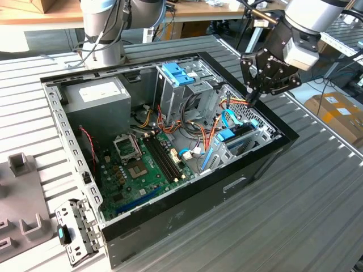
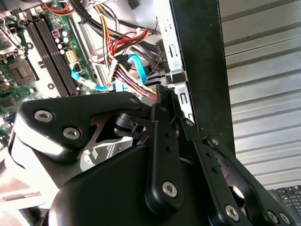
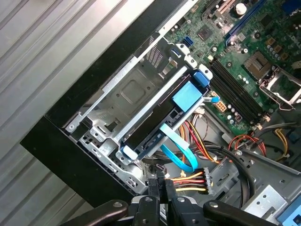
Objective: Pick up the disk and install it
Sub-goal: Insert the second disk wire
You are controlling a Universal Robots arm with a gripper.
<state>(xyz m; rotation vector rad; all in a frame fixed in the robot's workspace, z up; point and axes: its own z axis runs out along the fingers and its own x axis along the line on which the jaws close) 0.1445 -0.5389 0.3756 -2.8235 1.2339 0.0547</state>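
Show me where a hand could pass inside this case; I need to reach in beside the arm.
Free: over the motherboard, between the power supply and the drive cage. Crowded: the cable bundle behind the cage, and the case corner where the gripper hangs over the disk in its bay.

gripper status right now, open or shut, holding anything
Claw: shut, holding nothing, above the cables beside the disk in the case.

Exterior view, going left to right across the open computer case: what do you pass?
Grey power-supply box → motherboard → wide blue latch → disk in its bay → gripper hanging above the case's far-right corner.
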